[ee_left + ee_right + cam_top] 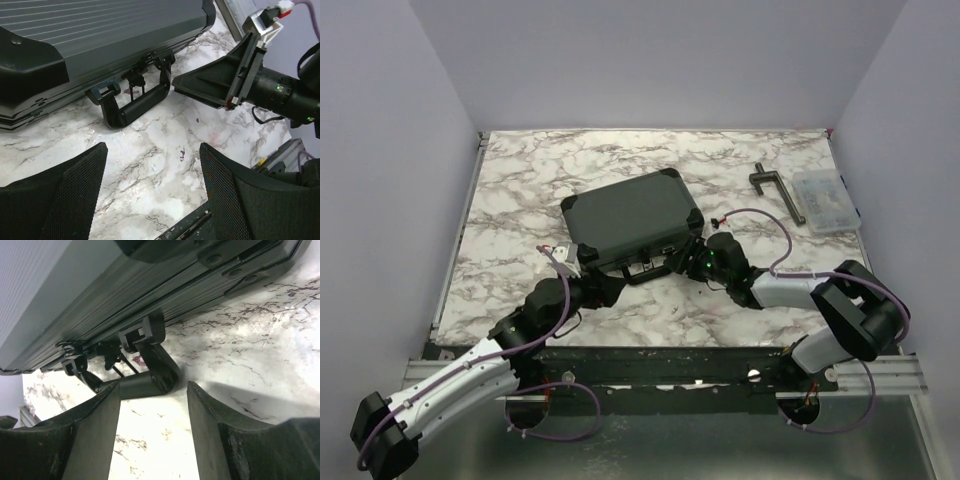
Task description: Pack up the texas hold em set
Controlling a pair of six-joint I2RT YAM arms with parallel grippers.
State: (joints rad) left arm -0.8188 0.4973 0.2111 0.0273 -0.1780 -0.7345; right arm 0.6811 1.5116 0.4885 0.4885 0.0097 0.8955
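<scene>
Top external has the case (632, 215) shut, flat on the table (520, 170). Right gripper (152, 389) jaws spread wide, handle (162, 367) right at their tips (contact unclear). Left gripper (152, 150) gapes too, handle ahead, clear of it

The black briefcase-style hard case (632, 212) had a matt, finely ribbed lid and smooth plastic corner caps. Its black plastic handle (137, 102) showed a faint sheen. The white marble-patterned tabletop (510, 170) looked smooth and glossy. The fingers (65, 200) of the left gripper (152, 147) had a rough, mesh-textured face, and the right gripper's had the same. The clear plastic compartment box (825, 200) looked glossy and the dark T-shaped metal tool (778, 190) dull.
</scene>
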